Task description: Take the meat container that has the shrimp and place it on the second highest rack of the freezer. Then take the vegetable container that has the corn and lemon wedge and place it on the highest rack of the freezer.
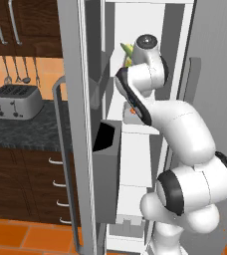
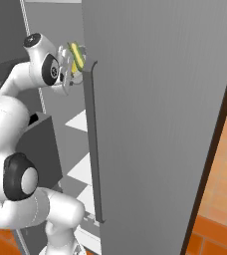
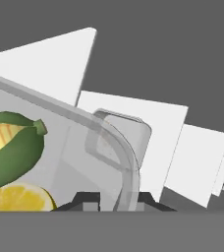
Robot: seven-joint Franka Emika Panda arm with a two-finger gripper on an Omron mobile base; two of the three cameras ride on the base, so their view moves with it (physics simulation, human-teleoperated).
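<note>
Hand: the robot's dark two-finger hand [image 3: 115, 201] is pinched tight on the rim of the clear plastic vegetable container [image 3: 92, 147].
Inside it: a long green-husked corn cob [image 3: 13, 150] and a bright yellow lemon wedge [image 3: 18, 198].
Where: held high up at the open tall grey freezer [image 2: 155, 99], by its white shelves [image 3: 133, 125].
Job now: I think it is putting the container on the top shelf.
Do it well: keep it flat, slide it far in, let go once it rests.

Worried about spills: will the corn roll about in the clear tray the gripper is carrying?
Probably a little. The corn is a round cob lying loose in the vegetable container, so tilting could roll it. The lemon wedge beside it and the tray's raised rim should likely stop it.
</note>
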